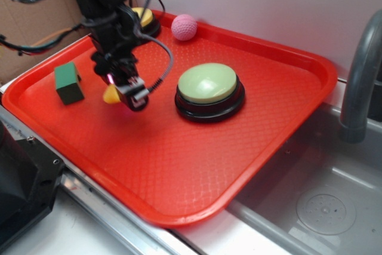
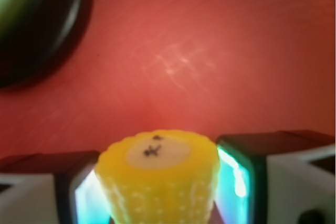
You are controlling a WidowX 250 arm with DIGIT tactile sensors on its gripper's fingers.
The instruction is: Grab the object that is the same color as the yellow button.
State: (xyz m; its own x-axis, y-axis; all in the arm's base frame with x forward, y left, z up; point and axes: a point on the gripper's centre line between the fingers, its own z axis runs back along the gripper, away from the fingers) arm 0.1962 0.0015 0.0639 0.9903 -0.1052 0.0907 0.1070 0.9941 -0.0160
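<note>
The corn tip is yellow with little bumps. The tray is red. One button is yellow, one button pale green. The ball is pink, the block green.

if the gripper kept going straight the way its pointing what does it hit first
Probably the red tray. The gripper points down at bare tray surface, already holding the yellow corn piece between its fingers. The green-topped button sits off to one side, though depth is unclear.
</note>
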